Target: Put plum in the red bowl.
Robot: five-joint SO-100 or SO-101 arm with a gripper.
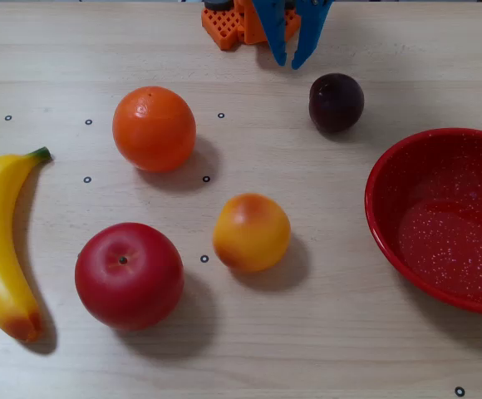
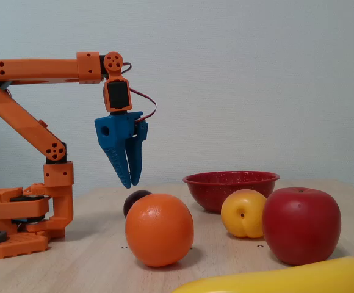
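Observation:
The plum (image 1: pixel 336 101) is a small dark purple fruit resting on the wooden table at the back, right of centre in the overhead view. In the fixed view the plum (image 2: pixel 134 200) peeks out from behind an orange. The red bowl (image 1: pixel 391 179) lies at the right edge, speckled white inside and holding nothing; in the fixed view this bowl (image 2: pixel 231 186) stands at the back. My blue gripper (image 1: pixel 289 64) hangs in the air just left of and behind the plum. It is open a little, fingers pointing down, with nothing between them. The fixed view puts the gripper (image 2: pixel 129 183) just above the plum's height.
An orange (image 1: pixel 154 128), a red apple (image 1: pixel 129 275), a yellow-orange peach (image 1: pixel 251 232) and a banana (image 1: pixel 0 249) lie across the left and middle of the table. The orange arm base (image 2: pixel 18 220) stands at the back edge.

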